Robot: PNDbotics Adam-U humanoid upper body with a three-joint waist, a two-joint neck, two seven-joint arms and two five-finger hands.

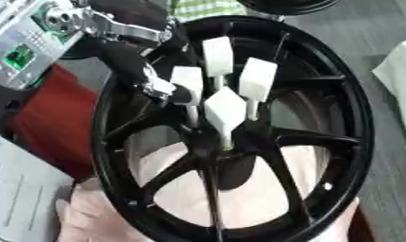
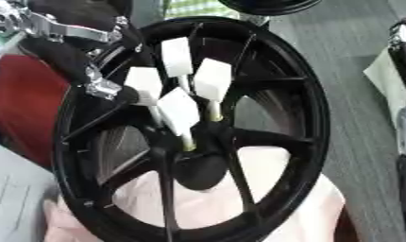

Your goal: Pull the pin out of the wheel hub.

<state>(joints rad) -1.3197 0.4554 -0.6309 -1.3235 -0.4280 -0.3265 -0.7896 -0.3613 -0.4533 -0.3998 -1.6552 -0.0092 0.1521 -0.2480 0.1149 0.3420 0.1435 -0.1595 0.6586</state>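
Grey worktop (image 1: 380, 142) lay under everything, red cloth (image 1: 49, 123) at left edge, left hand (image 1: 161, 87) reached from upper left, fingers open beside white pin (image 1: 188, 82), black wheel hub (image 1: 231, 142) lying flat at centre, three more white pins (image 1: 227, 111) standing in it, right hand (image 2: 404, 94) barely visible at right edge, fingers impossible to tell.

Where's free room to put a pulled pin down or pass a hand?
Free: grey surface right of the wheel rim. Crowded: hub centre, where white-headed pins cluster and the left hand reaches in; paper and red item fill the left.

Pins (image 1: 225, 109) in wheel hub (image 1: 213, 142) ctr; robot hand (image 1: 161, 87) at left.
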